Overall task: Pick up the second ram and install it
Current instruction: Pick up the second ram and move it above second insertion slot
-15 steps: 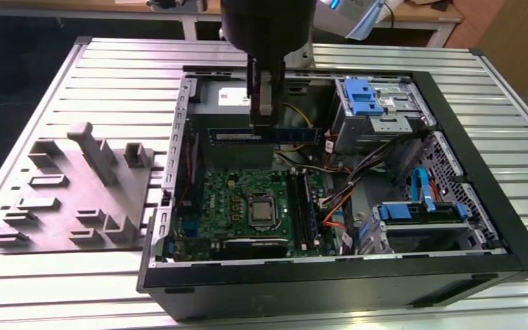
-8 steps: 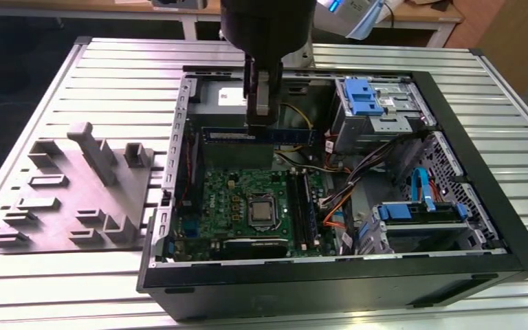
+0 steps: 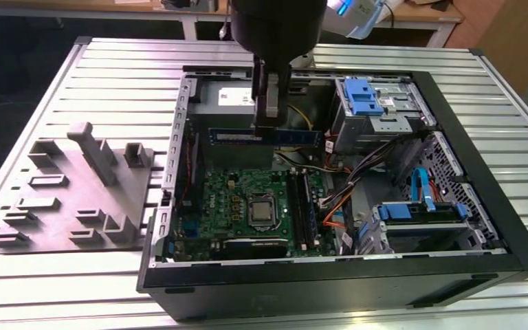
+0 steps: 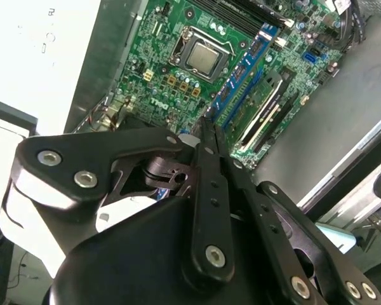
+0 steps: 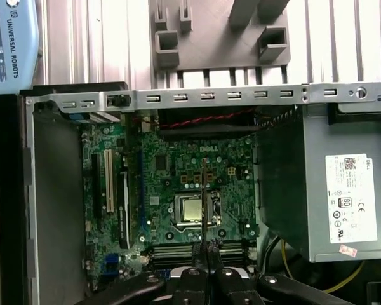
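My gripper (image 3: 269, 130) is shut on the second ram (image 3: 232, 136), a long dark blue stick held level above the open computer case, over its far side. The stick juts out to both sides of the fingers. In the first wrist view the ram (image 5: 204, 190) appears edge-on as a thin line running out from the gripper (image 5: 206, 244), over the green motherboard (image 5: 171, 171) and its processor socket (image 5: 192, 208). The black memory slots (image 3: 305, 206) lie on the board beside the socket, well below the stick. In the second wrist view the gripper (image 4: 206, 127) closes to a narrow tip.
The grey power supply (image 5: 324, 190) sits in the case close to the ram. Drive cages with blue latches (image 3: 370, 96) (image 3: 420, 213) and loose cables (image 3: 337, 206) fill the exterior view's right. A grey parts fixture (image 3: 71, 192) lies on the slatted table to the left.
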You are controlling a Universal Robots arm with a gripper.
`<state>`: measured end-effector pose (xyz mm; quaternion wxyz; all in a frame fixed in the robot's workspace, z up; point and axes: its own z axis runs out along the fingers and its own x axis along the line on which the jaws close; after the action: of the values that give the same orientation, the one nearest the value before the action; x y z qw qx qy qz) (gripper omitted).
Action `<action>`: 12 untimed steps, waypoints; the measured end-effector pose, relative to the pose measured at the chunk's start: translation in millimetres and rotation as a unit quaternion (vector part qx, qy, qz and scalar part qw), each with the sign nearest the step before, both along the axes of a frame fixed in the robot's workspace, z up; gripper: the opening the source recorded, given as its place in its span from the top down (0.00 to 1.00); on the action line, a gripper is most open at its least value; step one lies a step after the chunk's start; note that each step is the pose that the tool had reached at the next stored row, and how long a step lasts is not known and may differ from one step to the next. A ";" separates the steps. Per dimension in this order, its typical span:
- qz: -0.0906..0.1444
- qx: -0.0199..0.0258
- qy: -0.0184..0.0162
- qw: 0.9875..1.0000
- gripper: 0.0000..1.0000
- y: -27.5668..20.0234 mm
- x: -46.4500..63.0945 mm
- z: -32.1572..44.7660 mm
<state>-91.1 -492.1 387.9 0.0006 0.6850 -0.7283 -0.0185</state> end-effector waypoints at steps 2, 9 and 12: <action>0.000 0.000 0.000 1.000 0.89 0.0 0.2 -3.6; 0.000 0.000 0.000 1.000 0.89 0.0 0.5 -16.4; 0.000 0.000 0.000 1.000 0.89 0.0 0.6 -21.6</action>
<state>-90.6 -492.1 366.3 0.0006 0.6848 -0.7285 -0.0185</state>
